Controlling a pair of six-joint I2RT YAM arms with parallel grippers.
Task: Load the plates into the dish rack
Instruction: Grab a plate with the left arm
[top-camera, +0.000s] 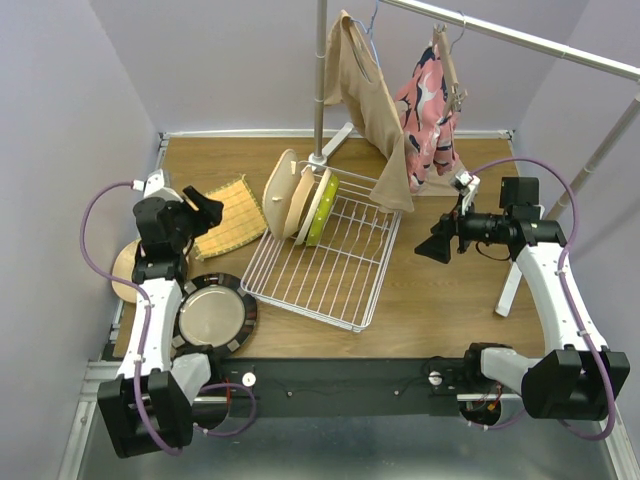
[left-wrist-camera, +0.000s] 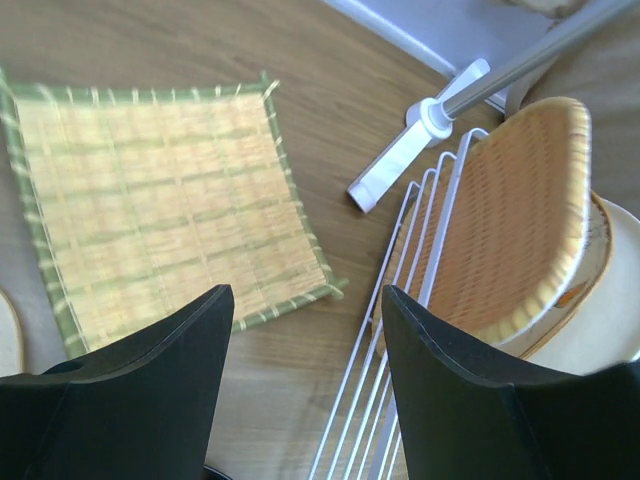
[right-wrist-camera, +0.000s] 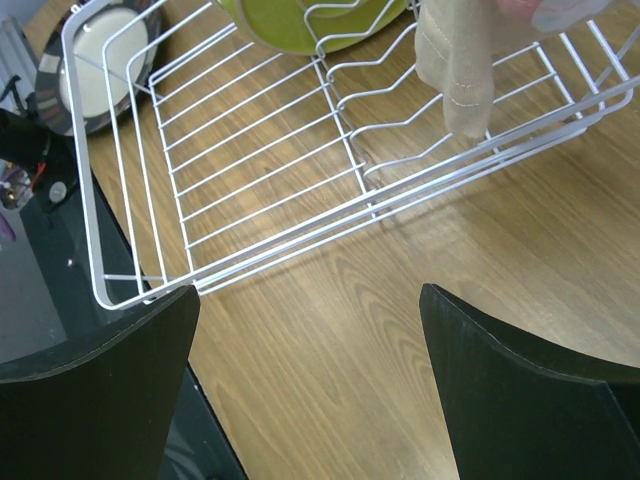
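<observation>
The white wire dish rack (top-camera: 335, 265) lies mid-table. Four plates stand in its far end: a tan woven-look one (top-camera: 281, 192), a beige one, a cream one (top-camera: 303, 203) and a lime green one (top-camera: 323, 212). A dark-rimmed silvery plate (top-camera: 213, 314) lies flat on the table left of the rack. Another pale plate (top-camera: 124, 271) pokes out under the left arm. My left gripper (top-camera: 205, 208) hovers open and empty at the mat's left edge; its wrist view shows the tan plate (left-wrist-camera: 510, 220) and the rack's wires (left-wrist-camera: 400, 330). My right gripper (top-camera: 432, 245) hangs open and empty right of the rack (right-wrist-camera: 250, 150).
A square yellow woven mat (top-camera: 232, 215) lies left of the rack. A white clothes-rail stand (top-camera: 320, 80) rises behind the rack, its foot (left-wrist-camera: 400, 165) on the table. A tan garment (top-camera: 375, 100) and a pink one (top-camera: 430, 110) hang over the rack's far right corner.
</observation>
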